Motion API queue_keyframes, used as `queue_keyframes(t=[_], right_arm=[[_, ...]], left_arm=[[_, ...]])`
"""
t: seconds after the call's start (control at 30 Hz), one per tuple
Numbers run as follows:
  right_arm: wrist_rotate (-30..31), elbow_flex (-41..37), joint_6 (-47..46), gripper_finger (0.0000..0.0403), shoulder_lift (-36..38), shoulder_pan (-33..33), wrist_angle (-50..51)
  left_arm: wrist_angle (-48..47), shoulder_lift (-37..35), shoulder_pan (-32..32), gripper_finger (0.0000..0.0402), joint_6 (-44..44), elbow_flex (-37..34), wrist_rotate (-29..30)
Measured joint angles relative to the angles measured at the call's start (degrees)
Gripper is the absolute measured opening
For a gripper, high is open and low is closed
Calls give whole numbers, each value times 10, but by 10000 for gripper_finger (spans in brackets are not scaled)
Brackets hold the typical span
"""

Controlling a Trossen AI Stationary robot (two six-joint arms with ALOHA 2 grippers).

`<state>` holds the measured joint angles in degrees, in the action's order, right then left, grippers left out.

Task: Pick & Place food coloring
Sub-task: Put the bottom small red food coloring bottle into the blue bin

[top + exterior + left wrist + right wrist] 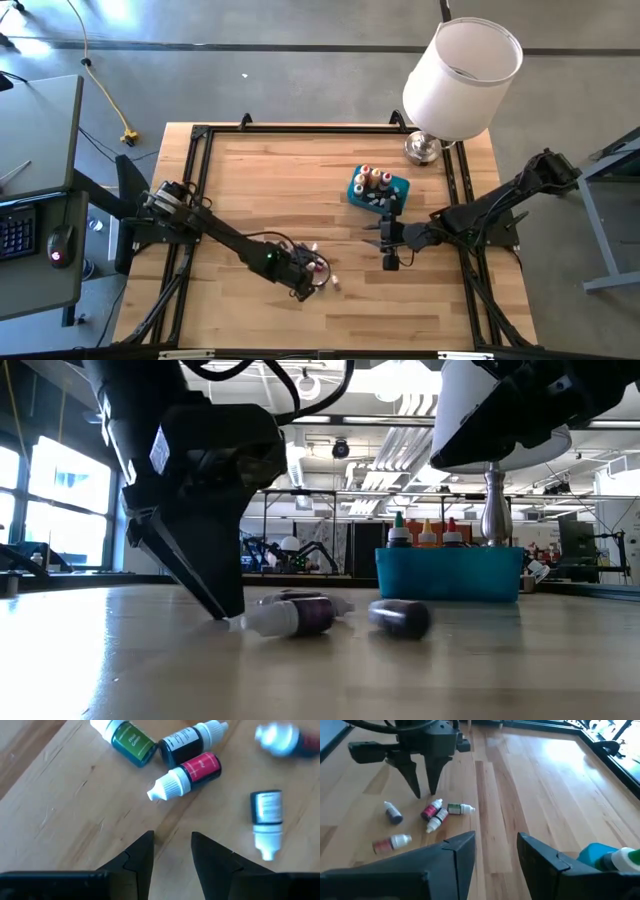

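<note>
Several food coloring bottles lie on their sides on the wooden table near its front middle: a green one (129,739), a dark one (187,740), a red one (192,772) and a dark one with a white cap (266,822). My left gripper (172,840) is open just beside them, pointing steeply down, its fingertips close to the table with only bare wood between them. The right wrist view shows it (424,790) standing over the cluster. More bottles stand upright in the teal bin (400,190). My right gripper (370,237) hovers open near the bin, pointing toward the loose bottles.
A lamp with a white shade (462,78) stands at the table's far right corner, its metal base (423,150) just behind the bin. Black frame rails (200,140) run along the table's edges. Bare wood lies to the far left of the bottles.
</note>
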<state>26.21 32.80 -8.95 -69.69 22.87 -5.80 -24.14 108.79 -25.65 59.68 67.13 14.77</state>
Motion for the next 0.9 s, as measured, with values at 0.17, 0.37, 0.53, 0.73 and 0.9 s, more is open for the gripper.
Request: queue_keyframes(t=[0.17, 0.37, 0.53, 0.73, 0.9], right_arm=[[-98, 0, 2, 139, -12, 4, 5], [-74, 0, -152, 139, -119, 41, -24], [18, 1, -210, 139, -203, 63, -40], [-1, 2, -324, 139, -222, 56, -29], [12, 2, -318, 139, -222, 57, -16]], left_arm=[[2, -13, 0, 129, -41, 12, 6], [4, -16, 1, 129, -91, 42, 42], [0, -16, 2, 129, -104, 45, 64], [0, -16, 2, 129, -102, 45, 43], [-2, -16, 2, 129, -102, 45, 45]])
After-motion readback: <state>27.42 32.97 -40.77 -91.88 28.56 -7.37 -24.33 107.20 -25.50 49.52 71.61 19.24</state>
